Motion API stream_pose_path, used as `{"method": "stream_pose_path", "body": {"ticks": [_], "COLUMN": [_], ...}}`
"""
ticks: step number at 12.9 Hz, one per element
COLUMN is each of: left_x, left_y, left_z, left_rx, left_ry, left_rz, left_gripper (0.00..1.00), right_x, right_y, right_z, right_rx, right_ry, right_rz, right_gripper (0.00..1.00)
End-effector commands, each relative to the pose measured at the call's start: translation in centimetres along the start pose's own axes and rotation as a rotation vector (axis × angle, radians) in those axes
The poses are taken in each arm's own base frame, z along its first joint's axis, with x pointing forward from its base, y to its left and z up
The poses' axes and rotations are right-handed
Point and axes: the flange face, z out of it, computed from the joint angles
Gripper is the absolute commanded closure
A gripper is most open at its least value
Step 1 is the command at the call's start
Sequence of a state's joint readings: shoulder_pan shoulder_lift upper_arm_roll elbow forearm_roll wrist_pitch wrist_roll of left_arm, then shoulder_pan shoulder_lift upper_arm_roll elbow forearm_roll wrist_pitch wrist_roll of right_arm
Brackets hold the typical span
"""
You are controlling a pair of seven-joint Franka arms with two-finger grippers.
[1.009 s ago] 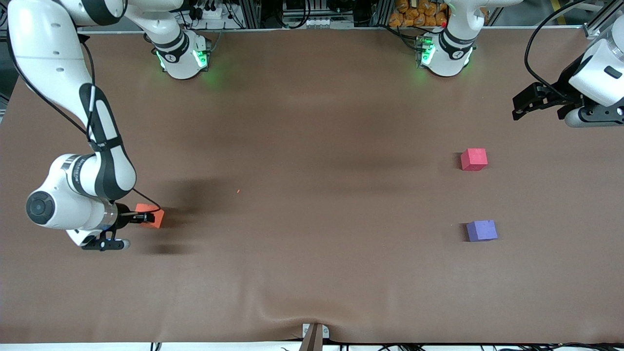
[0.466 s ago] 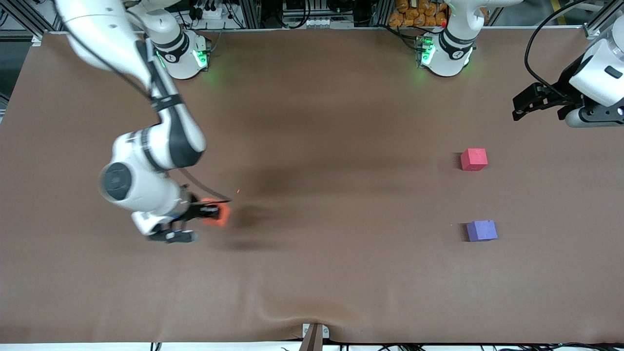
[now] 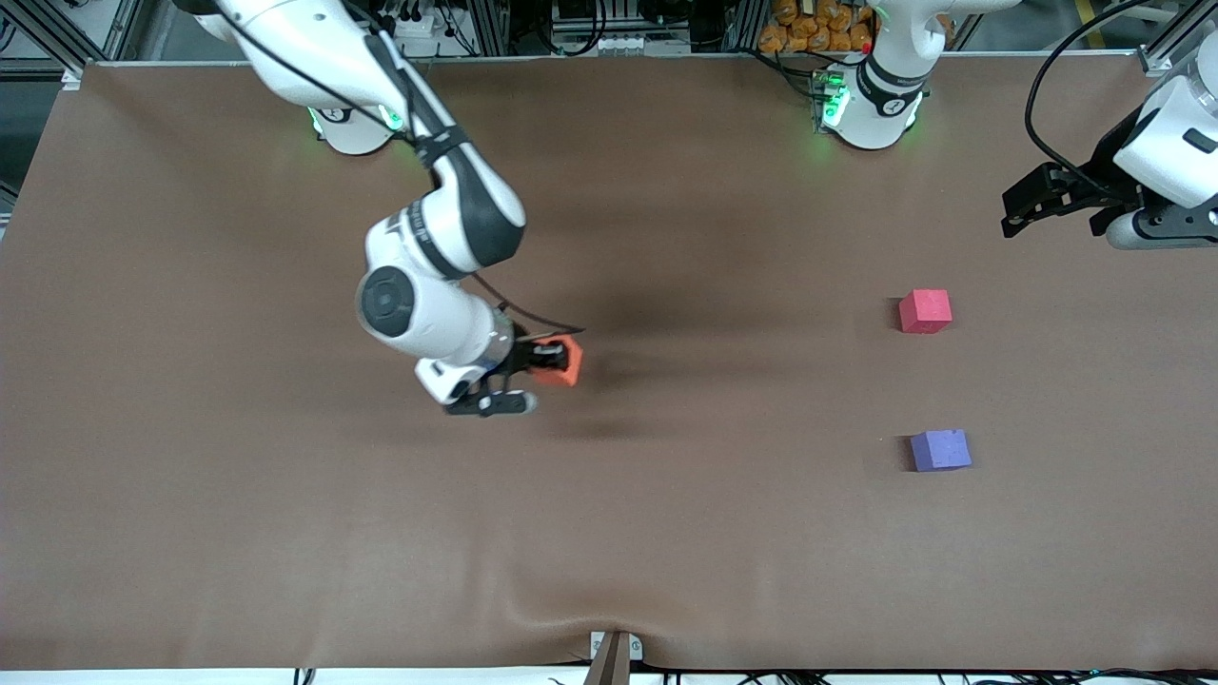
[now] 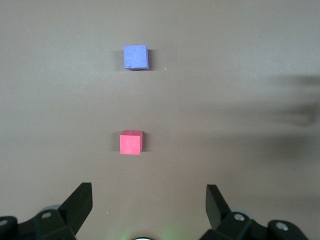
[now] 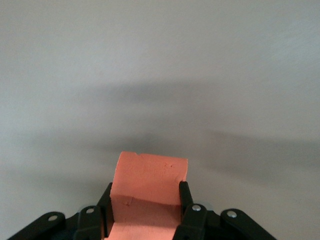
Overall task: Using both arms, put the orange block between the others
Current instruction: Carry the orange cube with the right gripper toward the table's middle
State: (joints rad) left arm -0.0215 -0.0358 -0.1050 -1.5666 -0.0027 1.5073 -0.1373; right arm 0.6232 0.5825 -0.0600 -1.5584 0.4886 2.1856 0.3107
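Note:
My right gripper (image 3: 550,360) is shut on the orange block (image 3: 563,362) and carries it above the middle of the table. In the right wrist view the orange block (image 5: 149,192) sits squeezed between the two black fingers (image 5: 185,200) of the right gripper (image 5: 145,199). The pinkish-red cube (image 3: 925,310) and the purple-blue cube (image 3: 940,449) rest apart toward the left arm's end, the purple-blue one nearer the front camera. My left gripper (image 3: 1020,211) waits open above that end of the table. Its wrist view shows the left gripper (image 4: 149,200) with the pinkish-red cube (image 4: 131,143) and purple-blue cube (image 4: 136,57) below.
The brown table cover (image 3: 666,533) has a fold at its front edge by a small bracket (image 3: 614,652). The two arm bases (image 3: 871,105) stand at the table's back edge, with cables and clutter past it.
My right arm has swung from the right arm's end of the table toward the middle, carrying the orange block with it. The left arm and both other cubes have stayed put.

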Motion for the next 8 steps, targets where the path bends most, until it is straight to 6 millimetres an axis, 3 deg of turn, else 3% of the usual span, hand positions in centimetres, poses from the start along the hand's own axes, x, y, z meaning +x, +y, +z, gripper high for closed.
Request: {"method": "stream_pose_path", "body": {"ticks": [1,4,8], "left_x": [0.2,0.2,0.3], "left_y": [0.1,0.2,0.2], "left_z": [-0.4,-0.3,-0.2], "left_rx": [-0.014,-0.014,-0.015], "left_ry": [0.008,0.006,0.003], "left_rz": [-0.002,0.000,0.000], "left_gripper": [0.00,0.00,0.00], "right_x": [-1.7,-4.1,-5.8], "right_y": [-3.3,-6.2,-8.9], "right_z": [3.9,7.4,10.8], "right_rx": [0.013,0.045,0.058], "right_ry": [0.021,0.004,0.007], "right_rz": [-0.024,-0.023,-0.049], "right_gripper": [0.63,0.60,0.59]}}
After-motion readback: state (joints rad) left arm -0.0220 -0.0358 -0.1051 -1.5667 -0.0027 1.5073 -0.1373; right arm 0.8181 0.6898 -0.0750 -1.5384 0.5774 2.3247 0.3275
